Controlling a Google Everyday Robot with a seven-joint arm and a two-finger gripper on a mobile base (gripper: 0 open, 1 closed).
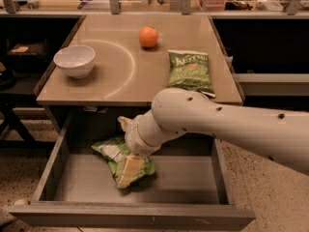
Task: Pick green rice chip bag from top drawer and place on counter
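**A:** Where has the gripper (129, 168) got to? I only have this one camera view to go on.

**B:** It's down inside the top drawer (50, 175), right on the green rice chip bag (110, 153). The bag lies crumpled on the drawer floor, a little left of the middle and nearer the drawer's back than its front panel. The jaws stand wide open.

**A:** So what worries you?

**B:** First, the bag is glossy and puffy. If the jaws close only on a loose fold, I'd expect it to slide out on the lift and drop back into the drawer.

**A:** And second?

**B:** The counter (120, 76) overhangs the back of the drawer, and the bag sits close under that edge. A straight pull upward could knock the bag or the arm (227, 124) against the underside. To my eye it needs to come toward the drawer's front first.

**A:** Is there room up top?

**B:** There's some. Above the drawer's right side a darker green bag (189, 71) lies near the counter edge, and a careless sweep could push it off. The white bowl (74, 60) sits above the drawer's left side, and the orange (148, 36) is farther back.
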